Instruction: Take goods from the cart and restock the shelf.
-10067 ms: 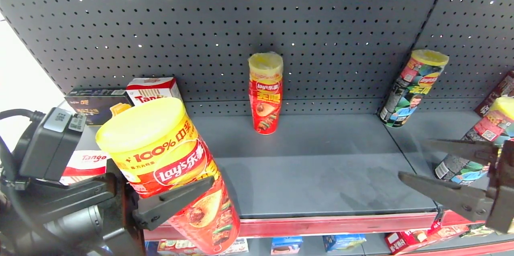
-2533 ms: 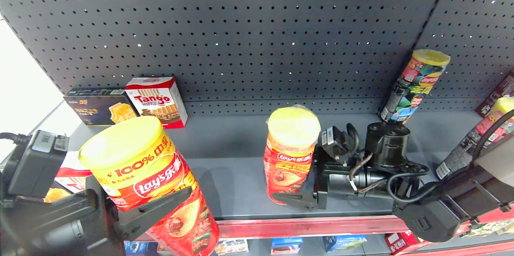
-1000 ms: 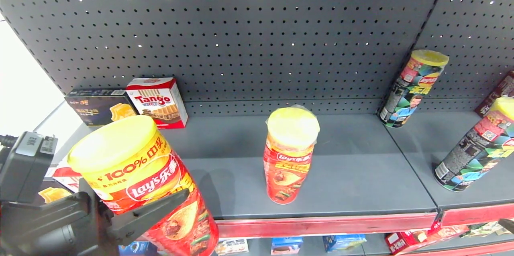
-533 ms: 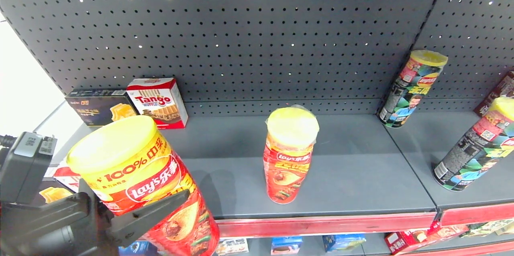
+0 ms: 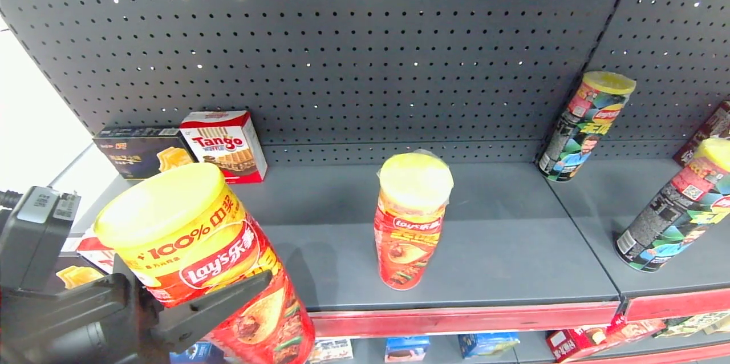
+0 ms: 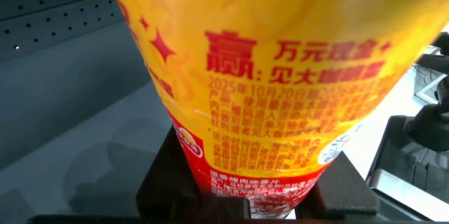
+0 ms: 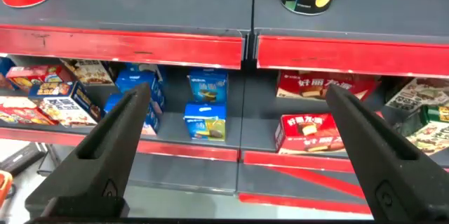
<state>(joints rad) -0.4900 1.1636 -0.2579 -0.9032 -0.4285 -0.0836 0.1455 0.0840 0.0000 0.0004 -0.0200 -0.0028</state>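
**Gripping a chip can before the shelf**

Head view: the left gripper (image 5: 191,301) is clamping a red-and-yellow chip can (image 5: 199,250). The can is tilting with its yellow lid up, low at the left, in front of the red front edge of the shelf (image 5: 502,250). A second red can (image 5: 412,221) is standing upright mid-shelf, near the front. A dark can (image 5: 584,124) is standing by the back panel at the right, and another dark can (image 5: 667,210) nearer the front. A wafer box (image 5: 225,144) and a dark box (image 5: 140,150) are sitting at the back left.

Left wrist view: the chip can (image 6: 280,76) is sitting between the black fingers (image 6: 179,182), with the grey shelf (image 6: 70,133) behind it.

Right wrist view: the right gripper (image 7: 238,90) is hanging with its fingers spread wide, holding nothing. It is facing the shelf's red edge (image 7: 140,45) and the boxed snacks (image 7: 207,104) on the level below.
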